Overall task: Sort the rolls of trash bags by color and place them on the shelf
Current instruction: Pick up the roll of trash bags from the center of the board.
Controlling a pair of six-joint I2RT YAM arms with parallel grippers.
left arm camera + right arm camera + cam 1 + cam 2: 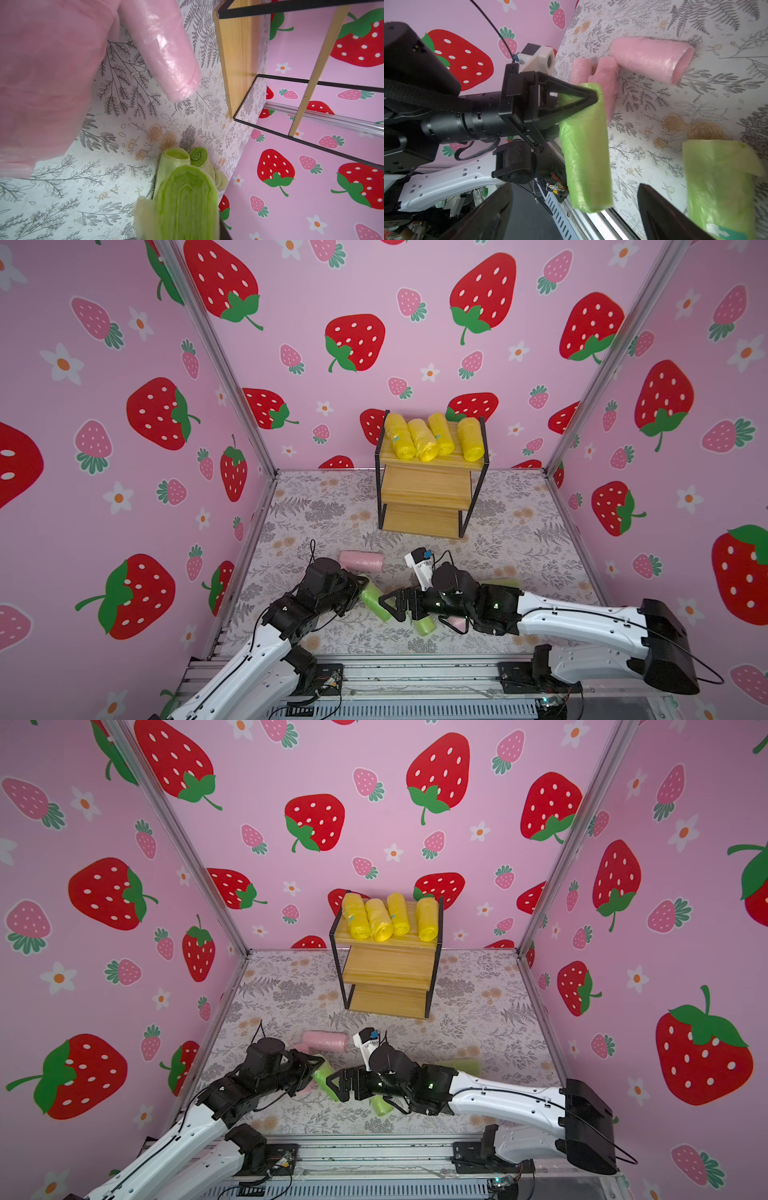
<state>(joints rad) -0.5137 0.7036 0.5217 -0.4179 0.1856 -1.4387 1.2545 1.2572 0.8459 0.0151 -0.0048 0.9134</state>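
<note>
Four crinkly yellow plastic rolls [432, 439] lie on top of the small wooden shelf [424, 489]. In front of it, the right wrist view clearly shows the left gripper [595, 97] pinching a soft green plastic roll [585, 149]; the right gripper [392, 603] is wide open

Crinkly, glossy plastic film is seen on the four yellow rolls [432, 439] at the upper centre of both top views, on the pink roll [361, 561] lower down, and on the green roll [585, 145], where fine creases and highlights are caught. The shelf [424, 489] is built of light, smooth wooden boards with visible grain, held in a thin black frame [270, 10] of matt metal wire. A matt, paper-like printed finish is shown by the table cover [324, 506], and smooth white plastic with a faint sheen by the arm casings [582, 618].
</note>
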